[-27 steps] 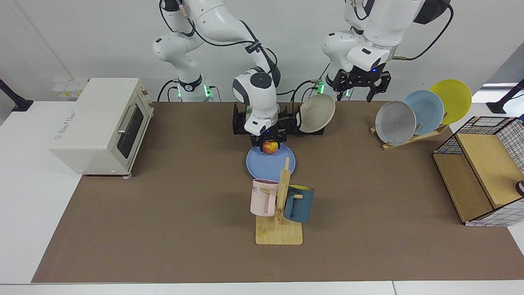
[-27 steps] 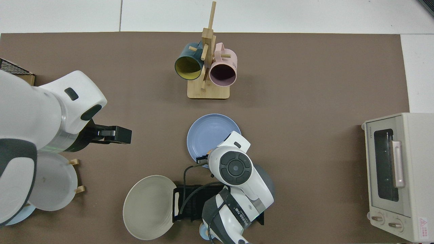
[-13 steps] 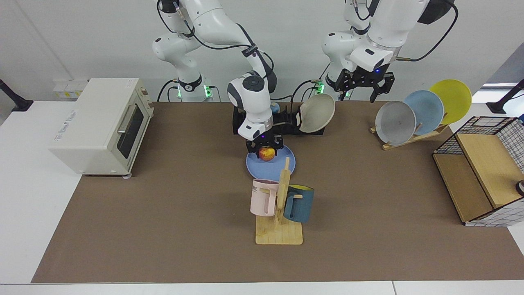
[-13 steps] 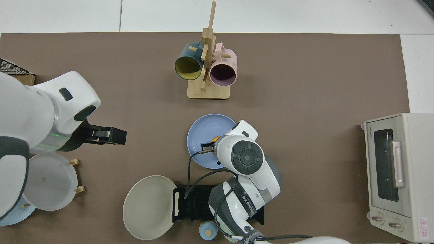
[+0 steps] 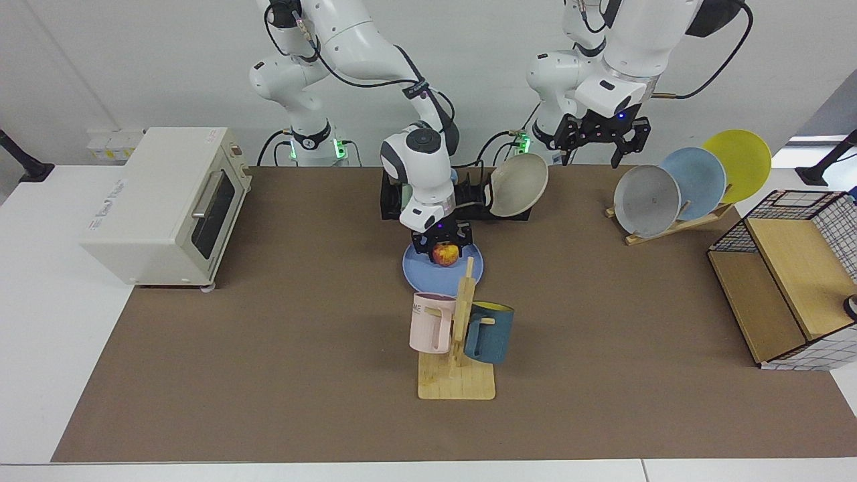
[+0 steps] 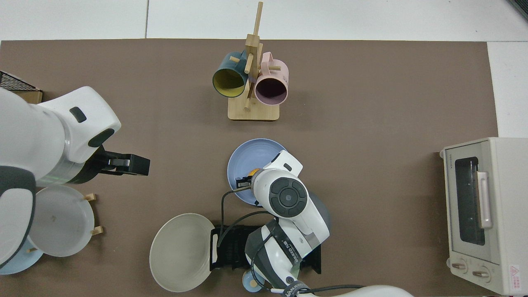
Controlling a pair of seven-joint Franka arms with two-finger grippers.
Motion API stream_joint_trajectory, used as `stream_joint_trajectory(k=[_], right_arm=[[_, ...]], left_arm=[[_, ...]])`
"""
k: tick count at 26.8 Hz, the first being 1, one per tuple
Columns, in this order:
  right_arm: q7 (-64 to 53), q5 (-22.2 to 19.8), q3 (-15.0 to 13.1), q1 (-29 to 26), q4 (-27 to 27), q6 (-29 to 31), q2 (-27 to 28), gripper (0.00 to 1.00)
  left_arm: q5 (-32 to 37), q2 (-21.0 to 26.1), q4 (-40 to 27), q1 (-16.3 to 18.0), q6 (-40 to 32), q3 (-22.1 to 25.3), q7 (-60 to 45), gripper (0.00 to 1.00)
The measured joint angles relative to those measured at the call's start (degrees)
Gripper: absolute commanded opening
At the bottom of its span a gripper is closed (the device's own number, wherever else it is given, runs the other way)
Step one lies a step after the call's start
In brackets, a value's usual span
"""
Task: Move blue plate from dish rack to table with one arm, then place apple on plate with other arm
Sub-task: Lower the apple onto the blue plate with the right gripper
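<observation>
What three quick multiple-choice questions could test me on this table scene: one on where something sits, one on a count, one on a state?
1. The blue plate lies:
A. in the dish rack
B. on the table
C. inside the oven

2. Mugs on the wooden mug stand:
A. one
B. two
C. four

3. The apple is:
A. between the right end effector's fingers, over the plate
B. on the bare mat
C. in the left end effector

Answers: 1 B, it lies flat on the mat. 2 B, one pink, one dark blue. 3 A, the fingers flank it; the left arm waits, open.
</observation>
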Motion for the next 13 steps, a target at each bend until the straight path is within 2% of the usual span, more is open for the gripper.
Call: stream_joint_trajectory(k=[1,3,8,13], right_arm=[[0.0,0.0,0.0,0.0,0.0,0.0,0.0,0.18],[0.0,0.0,0.0,0.0,0.0,0.0,0.0,1.0],[0.9,0.1,0.0,0.0,0.0,0.0,0.0,1.0],[2.2,0.1,-0.4,0.0,0.6,0.0,-0.2,1.0]], left_arm=[[0.0,0.0,0.0,0.0,0.0,0.0,0.0,1.0],[0.0,0.0,0.0,0.0,0.0,-0.1,0.1,1.0],[0.0,0.0,0.5,0.0,0.0,0.0,0.1,1.0],[0.1,1.1,4.3,0.3,-1.9,0.1,0.1,1.0]])
